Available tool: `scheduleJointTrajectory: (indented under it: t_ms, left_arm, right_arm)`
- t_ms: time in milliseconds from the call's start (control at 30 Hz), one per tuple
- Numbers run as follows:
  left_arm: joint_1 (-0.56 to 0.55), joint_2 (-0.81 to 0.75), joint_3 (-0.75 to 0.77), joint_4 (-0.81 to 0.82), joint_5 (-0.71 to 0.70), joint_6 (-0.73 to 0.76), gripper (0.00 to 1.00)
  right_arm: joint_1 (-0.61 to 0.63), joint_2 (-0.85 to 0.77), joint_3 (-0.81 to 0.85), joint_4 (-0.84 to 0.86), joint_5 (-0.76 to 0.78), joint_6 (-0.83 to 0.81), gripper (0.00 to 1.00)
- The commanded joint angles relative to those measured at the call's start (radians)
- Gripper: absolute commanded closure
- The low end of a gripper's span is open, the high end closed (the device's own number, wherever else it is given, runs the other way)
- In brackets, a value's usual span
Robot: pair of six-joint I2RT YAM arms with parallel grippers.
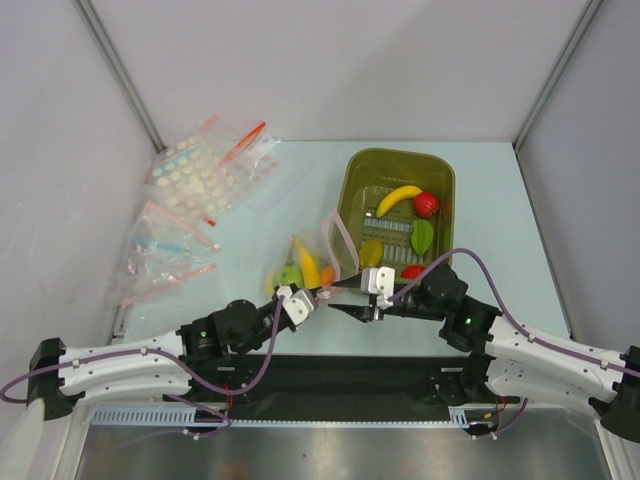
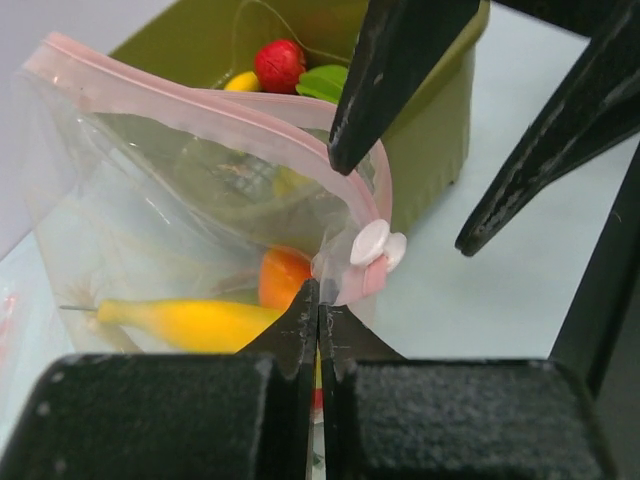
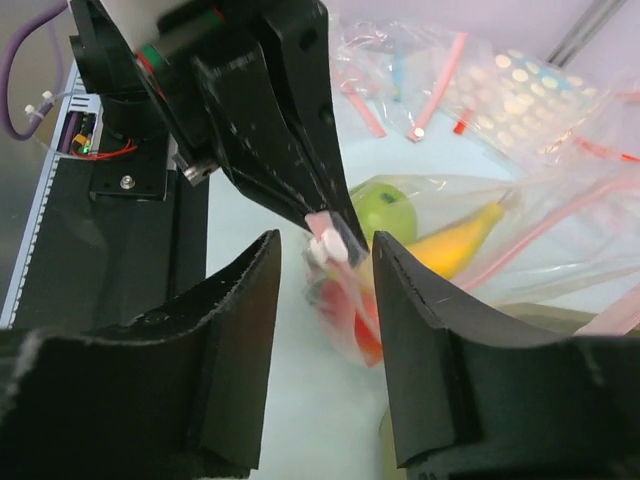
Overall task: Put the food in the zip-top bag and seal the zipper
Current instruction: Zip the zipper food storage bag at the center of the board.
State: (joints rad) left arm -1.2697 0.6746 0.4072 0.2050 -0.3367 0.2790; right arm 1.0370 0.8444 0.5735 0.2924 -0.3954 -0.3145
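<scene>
Clear crinkly zip-top bag beside the olive-green plastic tub holds a yellow toy banana, a green apple and a blurred orange-red piece. The left hand is clamped on the bag's corner below the pink zipper strip. The right hand has its jaws apart astride the white slider tab, contact unclear.

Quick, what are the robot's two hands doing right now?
Left hand: closed, pinching the zip-top bag at its corner.
Right hand: open around the zipper end, holding nothing.
</scene>
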Motion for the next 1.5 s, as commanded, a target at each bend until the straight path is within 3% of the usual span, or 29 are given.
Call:
scheduleJointTrajectory:
  t_ms: [0,200,767,1067,1467]
  left_arm:
    - [-0.005,0.026,0.048,-0.012,0.045,0.006,1.00]
    - [-0.005,0.000,0.042,-0.012,0.070,0.003,1.00]
    - [-0.005,-0.024,0.036,-0.021,0.125,0.005,1.00]
    - [-0.005,-0.007,0.047,-0.027,0.182,-0.003,1.00]
    - [-0.005,-0.049,0.038,-0.033,0.150,-0.009,1.00]
  right_arm:
    - [0.021,-0.041,0.023,0.011,-0.019,-0.106,0.54]
    - [0.116,-0.054,0.032,-0.064,0.087,-0.273,0.65]
    - [0.152,-0.005,0.031,-0.062,0.164,-0.313,0.46]
    - [0.158,-0.031,0.012,-0.045,0.199,-0.328,0.47]
    - [0.159,0.005,0.042,-0.104,0.168,-0.351,0.49]
